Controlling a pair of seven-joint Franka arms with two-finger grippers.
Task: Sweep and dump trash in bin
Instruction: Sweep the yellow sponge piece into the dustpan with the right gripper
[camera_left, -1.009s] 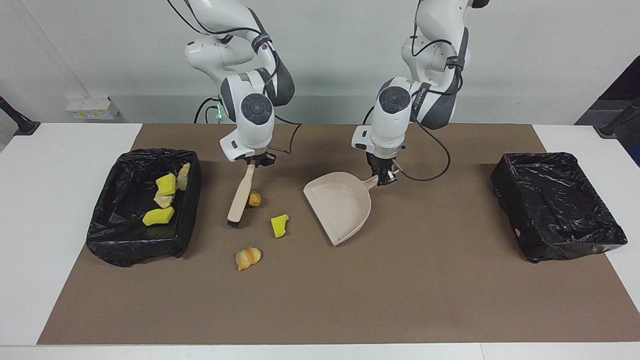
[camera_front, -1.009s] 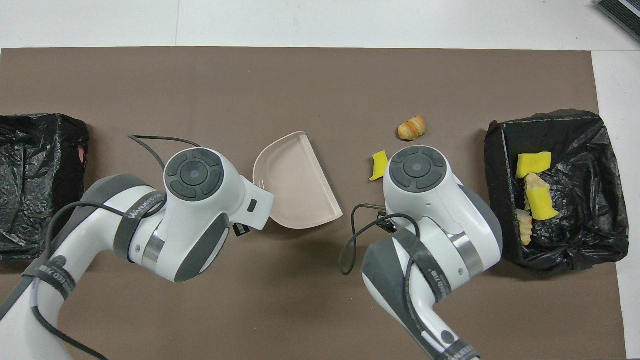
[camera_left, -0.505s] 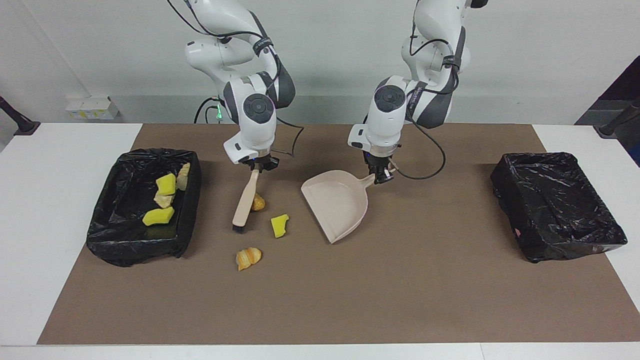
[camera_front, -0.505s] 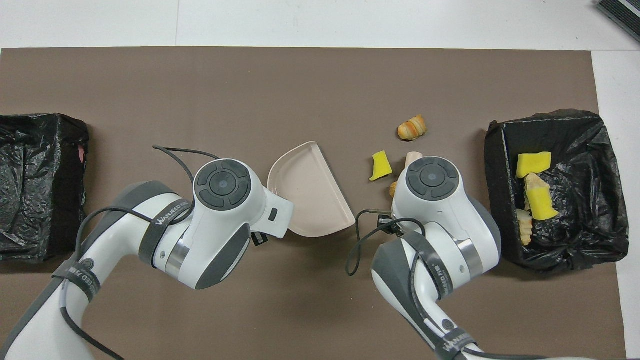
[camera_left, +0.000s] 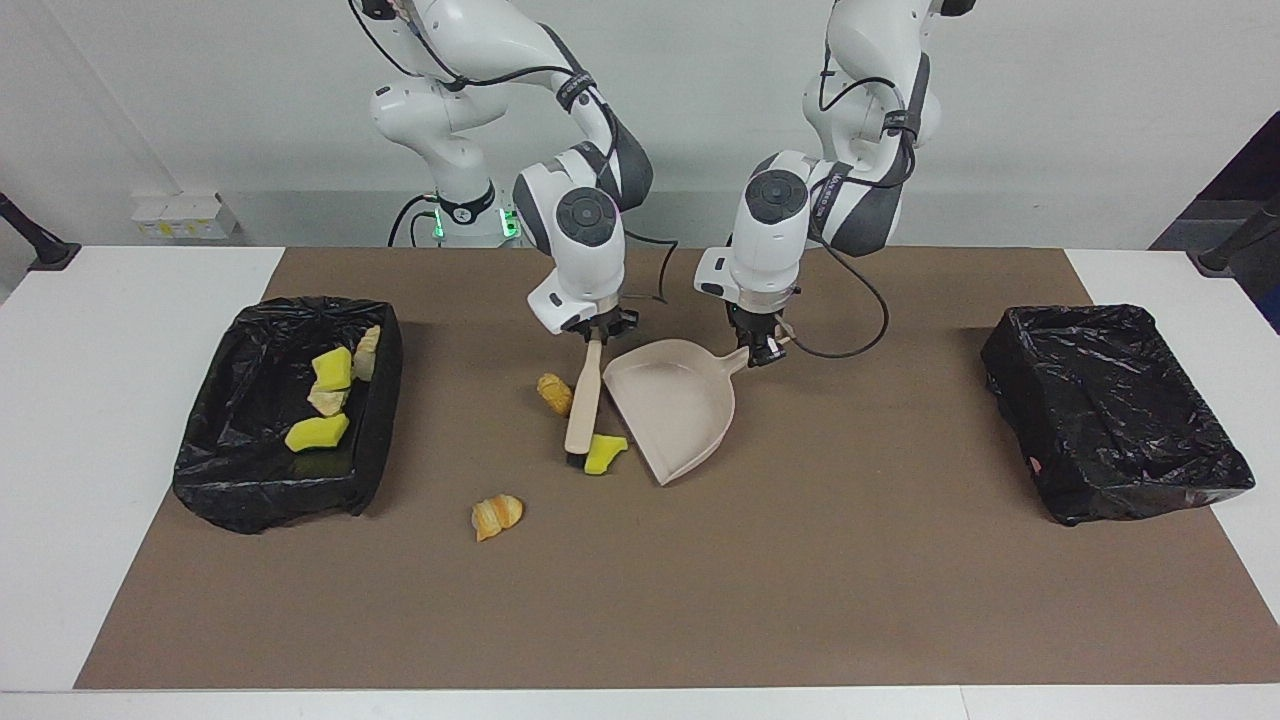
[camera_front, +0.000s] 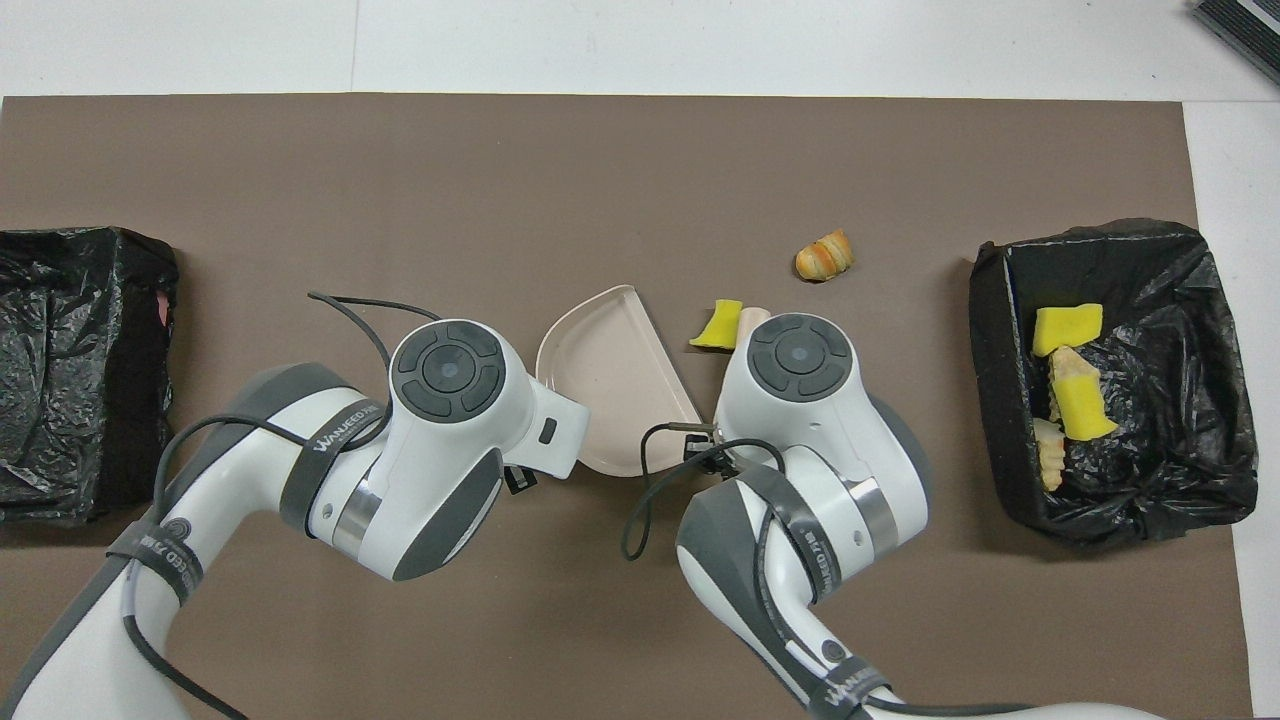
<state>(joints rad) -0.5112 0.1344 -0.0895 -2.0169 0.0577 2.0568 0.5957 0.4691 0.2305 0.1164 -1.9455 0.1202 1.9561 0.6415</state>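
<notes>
My right gripper (camera_left: 597, 330) is shut on the handle of the beige brush (camera_left: 582, 405), whose bristle end rests on the mat beside the dustpan's mouth. My left gripper (camera_left: 762, 352) is shut on the handle of the beige dustpan (camera_left: 675, 405), which lies on the mat and also shows in the overhead view (camera_front: 615, 390). A yellow sponge bit (camera_left: 603, 453) touches the brush head at the pan's lip. An orange-brown lump (camera_left: 553, 392) lies beside the brush, toward the right arm's end. Another orange lump (camera_left: 496, 515) lies farther from the robots. Both wrists hide the fingers in the overhead view.
A black-lined bin (camera_left: 260, 495) at the right arm's end of the table holds several yellow and tan scraps (camera_left: 316, 432). A second black-lined bin (camera_left: 1110, 410) stands at the left arm's end. A brown mat (camera_left: 800, 580) covers the table.
My right gripper has swept the brush toward the dustpan, pushing the yellow sponge bit to the pan's lip. The nearer orange lump shifted a little the same way. The dustpan barely moved.
</notes>
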